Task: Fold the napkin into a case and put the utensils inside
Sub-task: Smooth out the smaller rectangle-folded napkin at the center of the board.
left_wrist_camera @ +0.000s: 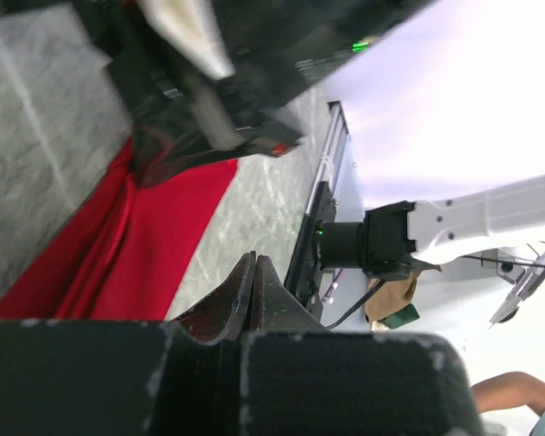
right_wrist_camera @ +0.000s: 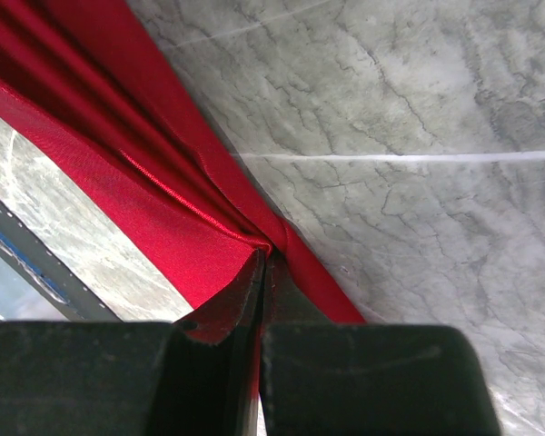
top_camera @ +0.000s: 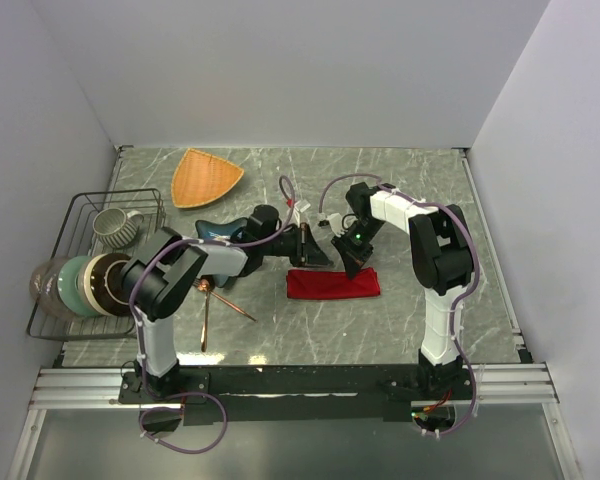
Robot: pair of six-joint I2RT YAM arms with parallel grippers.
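The red napkin [top_camera: 332, 284] lies on the marble table as a narrow, long folded strip. My right gripper [top_camera: 353, 264] stands over its upper right edge and is shut on a fold of the cloth [right_wrist_camera: 163, 227], pinched at the fingertips [right_wrist_camera: 263, 257]. My left gripper [top_camera: 316, 257] hovers at the strip's upper left, shut and empty [left_wrist_camera: 252, 262], with the red cloth [left_wrist_camera: 118, 245] just beside it. The copper utensils [top_camera: 236, 307] lie on the table left of the napkin, near the left arm, outside the cloth.
A blue star-shaped dish [top_camera: 218, 231] sits under the left arm. An orange triangular plate [top_camera: 205, 177] lies at the back. A wire rack [top_camera: 80, 255] with a mug [top_camera: 114, 226] and plates stands at the left edge.
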